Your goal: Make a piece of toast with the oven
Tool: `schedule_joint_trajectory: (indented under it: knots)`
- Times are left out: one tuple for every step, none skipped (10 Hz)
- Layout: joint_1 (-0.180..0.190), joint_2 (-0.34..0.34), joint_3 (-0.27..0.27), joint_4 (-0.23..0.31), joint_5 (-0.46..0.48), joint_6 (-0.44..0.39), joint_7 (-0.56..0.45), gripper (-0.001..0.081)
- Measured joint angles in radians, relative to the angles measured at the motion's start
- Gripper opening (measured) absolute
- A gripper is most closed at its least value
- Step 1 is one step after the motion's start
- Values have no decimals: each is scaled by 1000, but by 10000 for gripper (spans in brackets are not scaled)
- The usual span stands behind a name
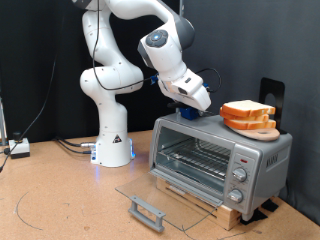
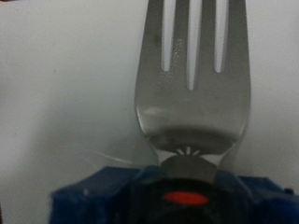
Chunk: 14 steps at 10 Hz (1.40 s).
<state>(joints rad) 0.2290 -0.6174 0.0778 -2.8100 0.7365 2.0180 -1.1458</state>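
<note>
Claw [image 1: 190, 112]: over the oven's top, just above the roof; fingers hidden, opening impossible to tell.
Fork [image 2: 192, 84]: fills the wrist view, tines pointing away from the claw; grip itself not visible.
Toast [image 1: 247, 112]: stacked on a round board [image 1: 262, 130], beside the claw on the oven roof.
Oven [image 1: 220, 160]: below the claw, door dropped open, rack bare.
Risk: probably tines skidding and shoving the stack off its board.
Views: exterior alone shows toast and oven; wrist alone shows fork.

Oven [image 1: 215, 160]: boxy silver-grey toaster oven w/ glass door dropped fully open, flat toward ext view's bottom-left; wire rack visible inside, round knobs on its right panel. Piece of toast [image 1: 246, 109]: pale slice, brown crust, top of stack on oven roof, right side.
</note>
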Motion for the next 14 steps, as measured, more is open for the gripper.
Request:
schedule_joint_trajectory:
  knots:
    - [0, 5, 4, 1, 0, 2, 0, 808]
    - [0, 9, 8, 3, 0, 4, -1, 808]
    - [0, 10, 11, 4, 0, 6, -2, 808]
    - [0, 10, 14, 4, 0, 10, -2, 808]
    - [0, 10, 15, 4, 0, 13, -2, 808]
    - [0, 10, 15, 4, 0, 13, -2, 808]
    - [0, 10, 15, 4, 0, 13, -2, 680]
    - [0, 10, 15, 5, 0, 14, -2, 539]
    - [0, 10, 15, 5, 0, 15, -2, 539]
    - [0, 10, 15, 5, 0, 15, -2, 476]
    - [0, 10, 14, 6, 0, 15, -2, 477]
    - [0, 10, 14, 7, 0, 15, -2, 477]
    - [0, 10, 14, 7, 0, 15, -2, 477]
    - [0, 10, 15, 8, -7, 15, -2, 477]
